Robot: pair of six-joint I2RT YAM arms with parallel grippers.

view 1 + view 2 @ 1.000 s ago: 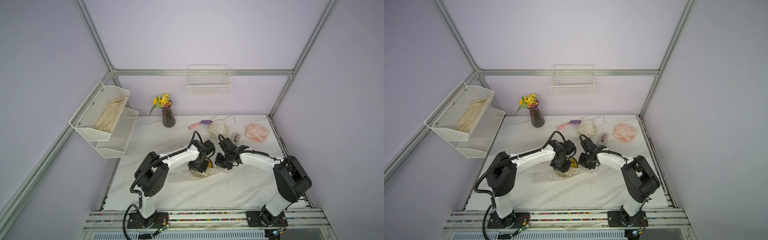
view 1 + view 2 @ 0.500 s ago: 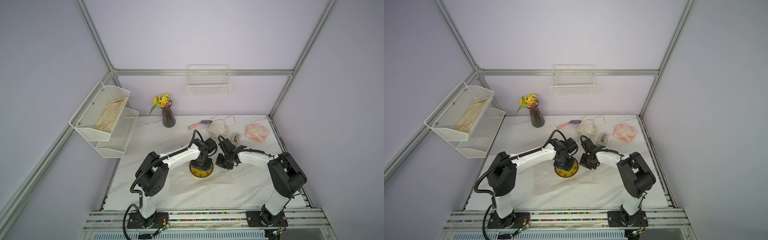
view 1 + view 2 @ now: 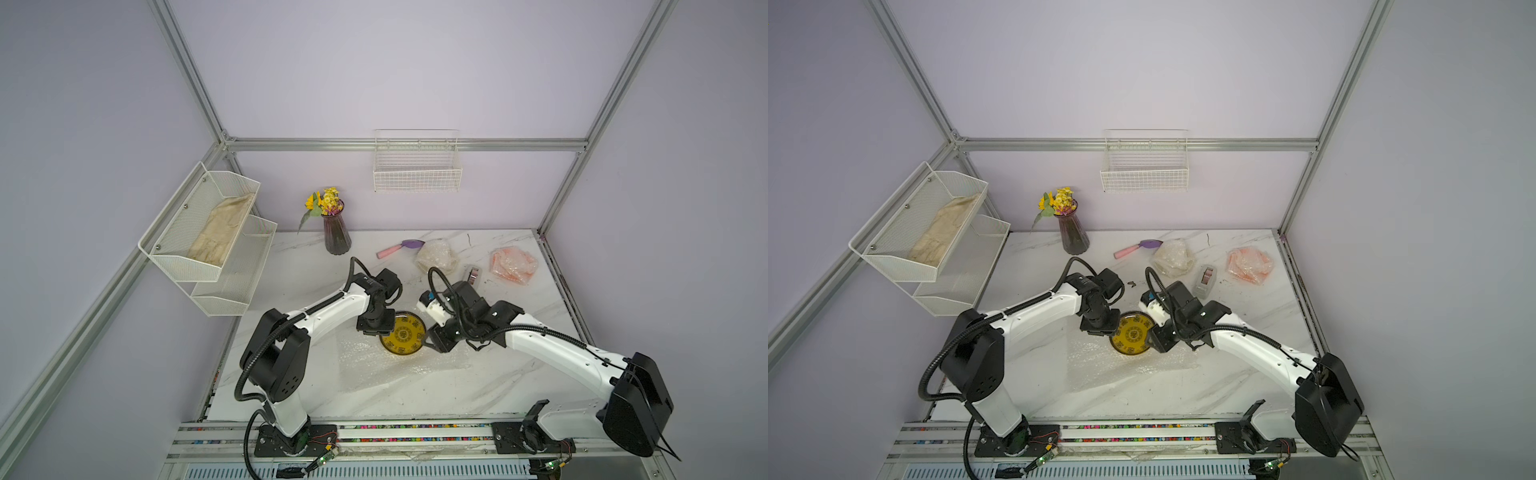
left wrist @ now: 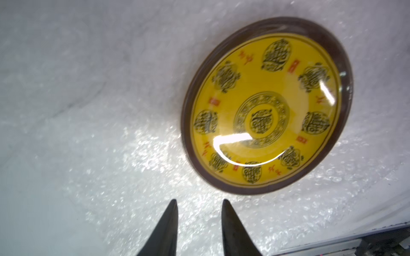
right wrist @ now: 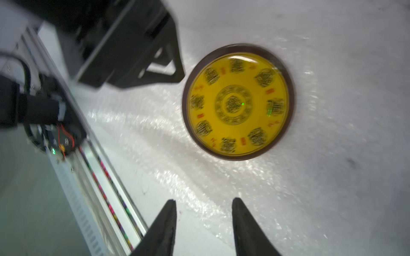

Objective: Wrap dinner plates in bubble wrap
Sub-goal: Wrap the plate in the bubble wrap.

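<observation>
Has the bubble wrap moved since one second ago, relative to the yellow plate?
Yes. It was folded over the yellow plate; now the bubble wrap lies flat beneath it, spread toward the front rail.

Yellow plate on bubble wrap, seen from the right wrist
The yellow plate (image 5: 238,102), dark-rimmed with ornate dark medallions, lies flat on the bubble wrap (image 5: 321,181), which spreads wrinkled and glinting around it. The right gripper (image 5: 204,200) hovers short of the plate, its two black fingers apart with nothing between them. The left gripper (image 5: 170,73) pokes in just beside the plate's rim — a metal rail (image 5: 106,177) with coloured dots runs past it
</observation>
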